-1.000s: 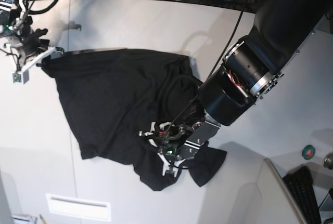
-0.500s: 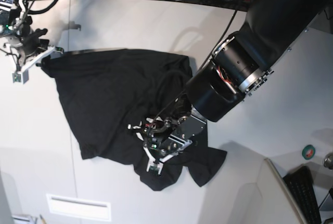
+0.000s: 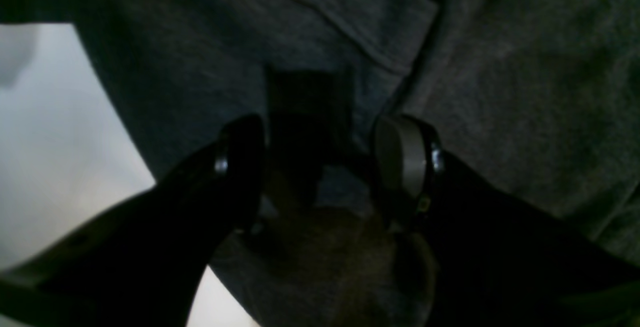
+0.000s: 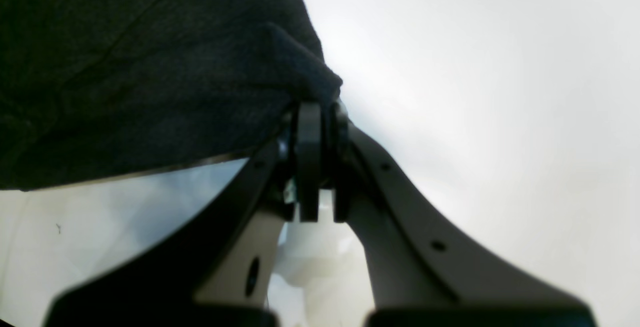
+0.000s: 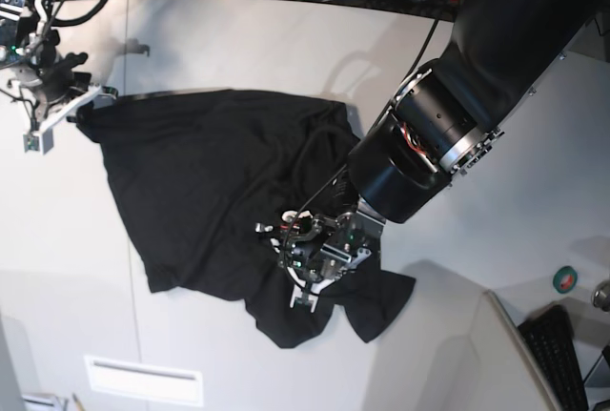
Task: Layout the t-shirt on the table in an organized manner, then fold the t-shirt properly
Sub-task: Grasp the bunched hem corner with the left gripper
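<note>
The black t-shirt (image 5: pixel 210 173) lies partly spread on the off-white table (image 5: pixel 286 49), with its lower right part bunched in folds. At the upper left of the base view, my right gripper (image 5: pixel 81 106) is shut on a corner of the shirt. The right wrist view shows that corner (image 4: pixel 305 77) pinched between the closed fingers of the right gripper (image 4: pixel 322 117). My left gripper (image 5: pixel 299 284) hovers low over the bunched lower part. In the left wrist view the left gripper (image 3: pixel 322 157) has its fingers (image 3: pixel 405 162) apart over dark cloth (image 3: pixel 500 67) with a hem fold. Nothing is visibly pinched.
The bulky left arm (image 5: pixel 448 115) reaches in from the upper right over the shirt's right side. A green tape roll (image 5: pixel 564 279) and a keyboard (image 5: pixel 558 354) sit at the lower right. A white rectangular label (image 5: pixel 143 380) lies near the front edge. Cables run along the back edge.
The left gripper slid left over the bunched cloth, then came partway back right. Its arm shifted left. The shirt and the right gripper have stayed put.
</note>
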